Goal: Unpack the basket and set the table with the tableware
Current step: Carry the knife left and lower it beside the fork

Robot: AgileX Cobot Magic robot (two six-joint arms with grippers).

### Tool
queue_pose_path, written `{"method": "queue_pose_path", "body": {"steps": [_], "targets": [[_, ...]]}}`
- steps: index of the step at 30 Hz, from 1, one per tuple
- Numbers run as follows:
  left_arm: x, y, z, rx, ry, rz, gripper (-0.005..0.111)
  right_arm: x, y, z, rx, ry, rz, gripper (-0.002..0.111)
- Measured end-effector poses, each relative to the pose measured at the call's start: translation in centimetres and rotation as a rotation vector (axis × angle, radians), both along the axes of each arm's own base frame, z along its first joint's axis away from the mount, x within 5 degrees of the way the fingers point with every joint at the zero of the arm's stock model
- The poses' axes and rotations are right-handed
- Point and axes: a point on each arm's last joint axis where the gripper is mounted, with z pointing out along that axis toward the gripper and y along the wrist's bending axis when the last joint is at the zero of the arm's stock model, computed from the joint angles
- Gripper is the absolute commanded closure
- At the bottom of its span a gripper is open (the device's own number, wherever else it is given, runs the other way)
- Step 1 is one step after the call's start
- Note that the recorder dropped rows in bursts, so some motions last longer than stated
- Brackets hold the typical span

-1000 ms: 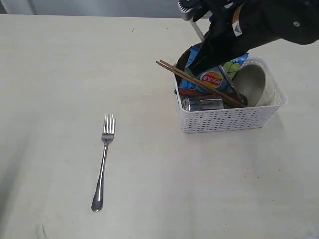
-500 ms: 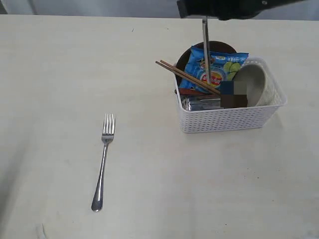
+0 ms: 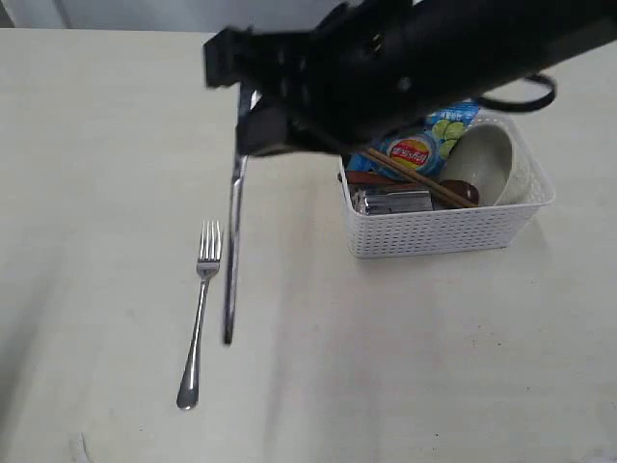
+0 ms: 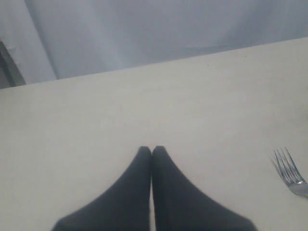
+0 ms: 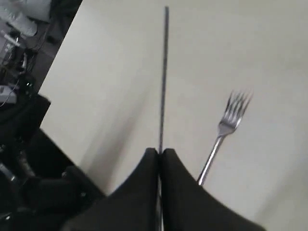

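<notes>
Your right arm (image 3: 415, 58) stretches from the right across the basket (image 3: 443, 231), its claw (image 5: 159, 151) pinched tight on the knife (image 3: 231, 251). The knife hangs almost upright over the table (image 3: 116, 116), just beside the fork (image 3: 200, 309) lying flat there. Your left claw (image 4: 152, 150) is closed on nothing, low over the table. Chopsticks (image 3: 415, 177), bowl (image 3: 487, 159) and chip bag (image 3: 419, 149) sit in the basket.

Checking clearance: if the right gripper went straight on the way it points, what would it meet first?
Probably the table, touched first by the tip of the knife the right gripper holds, beside the fork; depth is unclear.
</notes>
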Motion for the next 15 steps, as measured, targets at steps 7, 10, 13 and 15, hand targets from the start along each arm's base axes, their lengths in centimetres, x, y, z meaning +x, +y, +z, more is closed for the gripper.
{"method": "queue_pose_path", "body": {"steps": [7, 10, 13, 15], "targets": [[0.0, 0.0, 0.0, 0.0, 0.0, 0.0, 0.107, -2.6, 5.9, -4.0, 0.028, 0.126, 0.063, 0.109], [0.0, 0.0, 0.0, 0.0, 0.0, 0.0, 0.107, -2.3, 7.5, -7.2, -0.014, 0.209, 0.042, 0.109], [0.0, 0.0, 0.0, 0.0, 0.0, 0.0, 0.107, -1.6, 8.4, -10.1, -0.065, 0.251, 0.015, 0.109], [0.0, 0.0, 0.0, 0.0, 0.0, 0.0, 0.107, -1.1, 8.9, -11.4, -0.087, 0.257, 0.003, 0.109]]}}
